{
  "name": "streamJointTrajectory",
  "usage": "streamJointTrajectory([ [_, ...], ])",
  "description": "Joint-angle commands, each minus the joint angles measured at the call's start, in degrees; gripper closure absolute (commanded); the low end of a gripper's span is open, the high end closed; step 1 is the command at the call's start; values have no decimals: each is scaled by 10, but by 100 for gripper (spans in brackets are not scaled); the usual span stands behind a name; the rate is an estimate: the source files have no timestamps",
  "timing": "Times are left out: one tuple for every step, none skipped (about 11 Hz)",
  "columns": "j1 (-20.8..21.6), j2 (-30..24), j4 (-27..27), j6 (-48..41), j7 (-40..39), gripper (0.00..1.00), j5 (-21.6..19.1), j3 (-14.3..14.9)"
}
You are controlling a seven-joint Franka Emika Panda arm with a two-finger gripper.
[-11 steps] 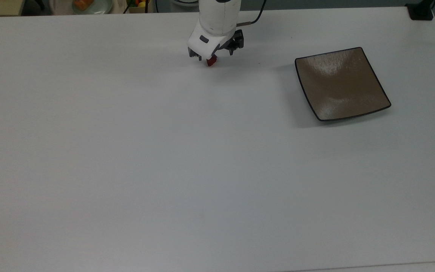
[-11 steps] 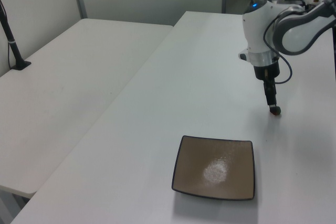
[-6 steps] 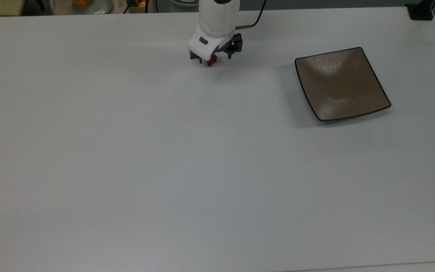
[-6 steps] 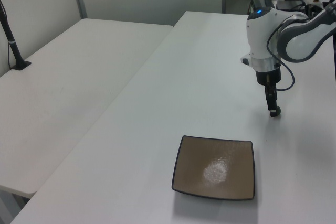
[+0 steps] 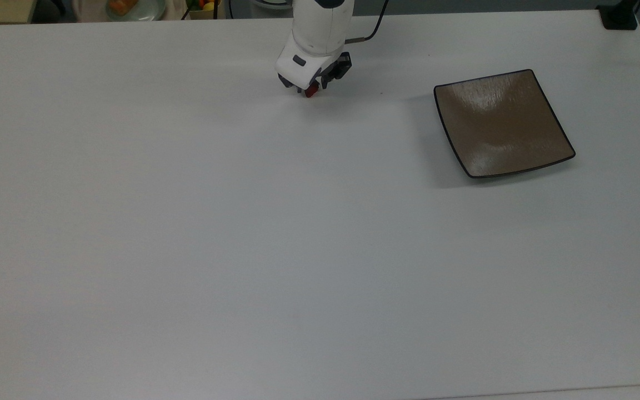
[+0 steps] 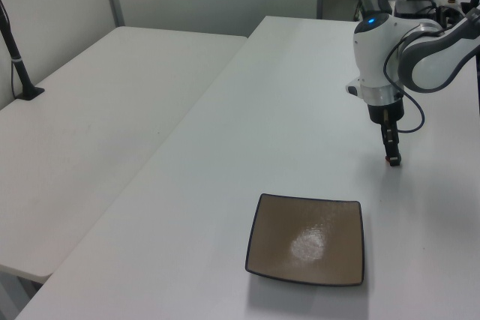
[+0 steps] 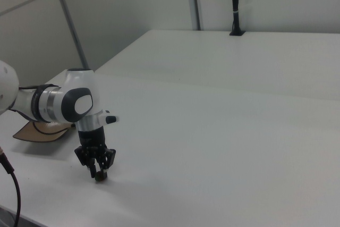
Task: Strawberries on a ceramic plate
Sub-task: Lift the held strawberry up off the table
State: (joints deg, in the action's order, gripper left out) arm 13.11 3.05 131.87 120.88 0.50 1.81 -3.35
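Pick-up step: gripper [image 5: 310, 89] low at top view's upper centre, fingers closing round strawberry [image 5: 311, 91] on table [image 5: 242, 250]; next likely lift + carry to ceramic plate [image 5: 500, 123], upper right.

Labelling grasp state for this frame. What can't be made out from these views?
- Small red strawberry: top view, mostly covered by the end effector; whether it rests on the white table is unclear.
- Finger contact on the strawberry: left view, too small.
- Square glossy brown ceramic plate: right view, largely hidden behind the arm.
- Pale round dish: top view, cut off by the upper edge.
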Motion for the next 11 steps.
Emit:
streamJointTrajectory([
  [3,-8,15,16,6,100,11,-1],
  [3,-10,13,11,6,100,11,-1],
  [2,-15,11,9,6,100,11,-1],
  [3,-20,3,-5,7,100,11,-1],
  [1,-27,-15,-38,6,100,11,-1],
  [-1,-34,-44,-76,6,100,11,0],
  [-3,-37,-70,-110,5,100,11,2],
  [-11,-40,-99,-138,-1,100,11,3],
  [-15,-41,-129,-165,-8,100,10,5],
  [-19,-41,-163,-191,-15,100,10,6],
  [-21,-41,-192,-215,-25,100,7,13],
])
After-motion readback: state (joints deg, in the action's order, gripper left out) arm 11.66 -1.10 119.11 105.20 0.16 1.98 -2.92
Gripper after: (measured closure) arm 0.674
